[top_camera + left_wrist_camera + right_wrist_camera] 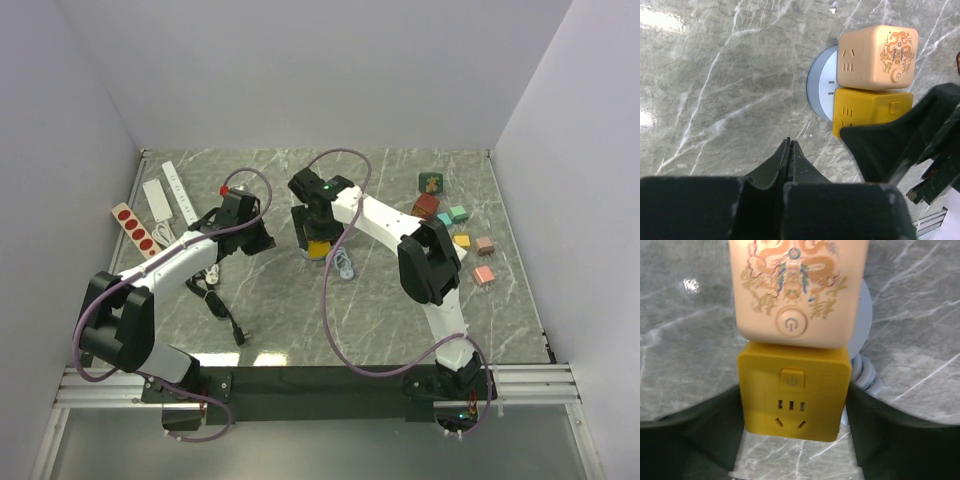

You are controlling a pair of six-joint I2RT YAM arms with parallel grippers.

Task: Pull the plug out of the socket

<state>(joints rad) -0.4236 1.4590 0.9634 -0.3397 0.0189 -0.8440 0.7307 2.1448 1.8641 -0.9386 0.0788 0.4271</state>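
Right wrist shows right tool (795, 412) straddling yellow socket cube (794, 390), grip unclear; left tool (789, 150) closed.

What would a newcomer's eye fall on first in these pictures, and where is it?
The peach cube with its dragon print stands out at once, joined to a yellow socket cube in the middle of the table. The right gripper straddles the yellow one, a finger on each side. After that come the coloured blocks scattered at the far right.
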